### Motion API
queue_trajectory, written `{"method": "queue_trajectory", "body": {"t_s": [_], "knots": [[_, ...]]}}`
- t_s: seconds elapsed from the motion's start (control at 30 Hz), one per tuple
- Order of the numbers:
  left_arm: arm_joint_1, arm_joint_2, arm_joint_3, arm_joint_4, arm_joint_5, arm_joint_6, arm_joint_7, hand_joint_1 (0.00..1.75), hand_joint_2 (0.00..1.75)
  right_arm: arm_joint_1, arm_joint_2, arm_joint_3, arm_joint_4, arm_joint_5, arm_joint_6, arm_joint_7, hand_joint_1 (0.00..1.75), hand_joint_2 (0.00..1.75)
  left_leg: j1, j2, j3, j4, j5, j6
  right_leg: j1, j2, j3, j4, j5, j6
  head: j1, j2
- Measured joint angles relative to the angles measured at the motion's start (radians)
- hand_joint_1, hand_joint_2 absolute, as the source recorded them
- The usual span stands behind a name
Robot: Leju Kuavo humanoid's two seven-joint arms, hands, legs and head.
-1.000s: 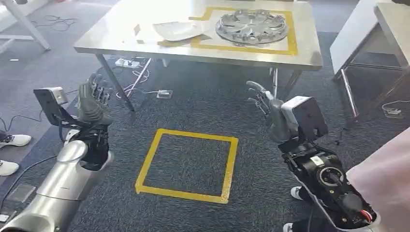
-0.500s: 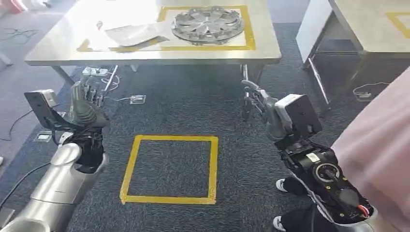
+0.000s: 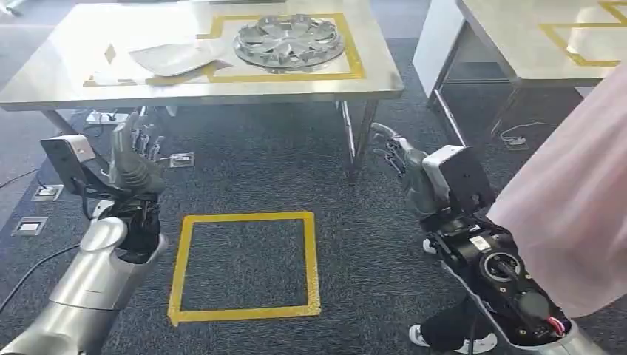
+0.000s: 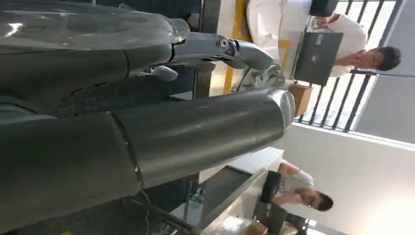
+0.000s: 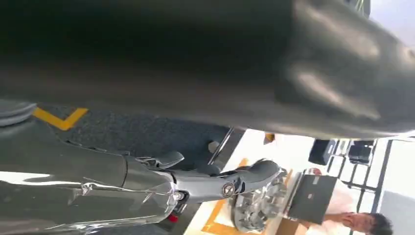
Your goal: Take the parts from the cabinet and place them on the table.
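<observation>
Two parts lie on the bench [image 3: 222,87]: one round wheel cover [image 3: 289,41] inside the yellow tape outline [image 3: 353,59], one flat grey panel [image 3: 177,57] beside it, overlapping the tape. Left hand [image 3: 135,159] and right hand [image 3: 403,164] are both raised, fingers spread, holding nothing. Judged step: heading for the cabinet; keep both hands spread and clear of the bench legs.

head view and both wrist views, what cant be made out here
- Cabinet: cannot be made out.
- Flat grey part beside the round silver part: head view, too glary for detail.
- Second table: cut by the frame edge and a person's pink sleeve.
- Right hand: blurred in right wrist view.
</observation>
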Motion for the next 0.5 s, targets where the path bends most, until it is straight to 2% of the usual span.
{"method": "queue_trajectory", "body": {"t_s": [0.03,0.07,0.1,0.13,0.17,0.2,0.23,0.3,0.33,0.37,0.4,0.43,0.47,0.5], "knots": [[0.001,0.0,0.0,0.0,0.0,0.0,0.0,0.0,0.0,0.001,0.0,0.001,0.0,0.0,0.0,0.0,0.0,0.0,-0.001,0.007,0.001,0.001,-0.001,0.001,0.0,-0.001,-0.006,0.012,0.007,0.001,0.003,0.0],[0.002,0.0,0.0,0.0,0.0,0.0,0.0,0.0,0.0,0.001,0.0,0.001,0.0,-0.002,0.0,0.001,0.0,0.0,-0.001,0.014,0.003,0.002,-0.003,0.0,0.0,-0.003,0.015,-0.029,0.036,0.0,0.007,0.0],[0.001,-0.002,0.0,0.0,0.0,0.0,0.0,0.0,0.0,0.001,0.0,0.001,0.0,-0.002,0.0,0.001,0.0,0.0,-0.002,0.02,0.006,0.003,-0.005,-0.002,0.001,-0.006,0.059,-0.111,0.08,-0.004,0.011,0.0],[0.001,-0.002,0.0,0.0,0.0,0.0,0.0,0.0,0.0,0.0,0.0,0.001,0.0,-0.002,0.001,0.001,0.0,0.0,-0.004,0.027,0.01,0.005,-0.009,-0.004,0.003,-0.019,0.115,-0.217,0.127,-0.012,0.017,0.0],[0.001,-0.003,0.0,0.0,0.0,0.0,0.0,0.0,0.0,-0.001,0.0,0.001,0.0,-0.002,0.001,0.001,0.0,0.0,-0.004,0.032,0.013,0.006,-0.012,-0.006,0.009,-0.054,0.156,-0.3,0.148,-0.022,0.023,0.0],[0.001,-0.002,0.0,0.0,-0.001,0.0,0.0,0.0,0.0,-0.003,0.0,0.001,0.0,-0.002,0.001,0.001,0.0,0.0,-0.012,0.037,0.01,0.008,-0.014,-0.01,0.022,-0.067,0.167,-0.324,0.133,-0.029,0.027,0.0],[0.002,-0.002,0.0,0.0,0.0,0.0,0.0,0.0,0.0,-0.003,0.0,0.001,0.0,-0.002,0.002,0.0,0.0,0.0,-0.012,0.041,0.008,0.01,-0.013,-0.015,0.019,-0.058,0.173,-0.324,0.137,-0.035,0.025,0.0],[0.003,-0.002,0.0,0.0,0.0,0.0,0.0,0.0,0.0,-0.001,0.0,0.001,0.0,-0.002,0.003,0.001,0.0,0.0,-0.012,0.06,0.01,0.008,-0.011,-0.02,0.021,-0.04,0.167,-0.322,0.14,-0.04,0.02,0.0],[0.002,-0.003,0.0,-0.001,0.0,0.0,0.0,0.0,0.0,-0.001,0.0,0.001,0.0,-0.002,0.003,0.001,0.0,0.0,-0.016,0.069,0.013,0.008,-0.014,-0.025,0.014,-0.032,0.17,-0.329,0.145,-0.048,0.019,0.0],[0.001,-0.002,0.0,-0.002,-0.001,0.0,0.001,0.0,0.0,-0.001,0.0,0.001,0.0,-0.002,0.003,0.0,0.0,0.0,-0.01,0.046,0.011,0.019,-0.027,-0.032,0.007,-0.027,0.178,-0.338,0.15,-0.053,0.016,0.0],[0.0,-0.002,0.0,-0.003,-0.002,0.0,0.001,0.0,0.0,-0.004,0.0,0.001,0.0,-0.002,0.004,0.0,0.0,0.0,-0.008,0.014,-0.008,0.062,-0.057,-0.037,0.005,-0.019,0.177,-0.339,0.152,-0.057,0.009,0.0],[0.0,-0.002,0.0,-0.003,-0.001,0.0,0.001,0.0,0.0,-0.003,0.0,0.002,0.0,-0.002,0.004,0.0,0.0,0.0,-0.006,0.0,-0.043,0.136,-0.097,-0.04,0.004,-0.013,0.176,-0.339,0.154,-0.06,0.003,0.0],[0.002,-0.001,0.0,-0.003,-0.001,0.0,0.001,0.0,0.0,-0.003,0.0,0.002,0.0,-0.002,0.005,0.0,0.0,0.0,-0.004,-0.008,-0.089,0.229,-0.137,-0.043,0.004,-0.007,0.173,-0.339,0.154,-0.061,-0.005,0.0],[0.005,0.001,0.0,-0.003,0.0,0.002,0.001,0.0,0.0,-0.002,0.0,0.002,0.0,-0.002,0.006,0.001,0.0,0.0,-0.003,-0.009,-0.128,0.305,-0.164,-0.045,0.004,0.002,0.172,-0.339,0.155,-0.061,-0.01,0.0]]}}
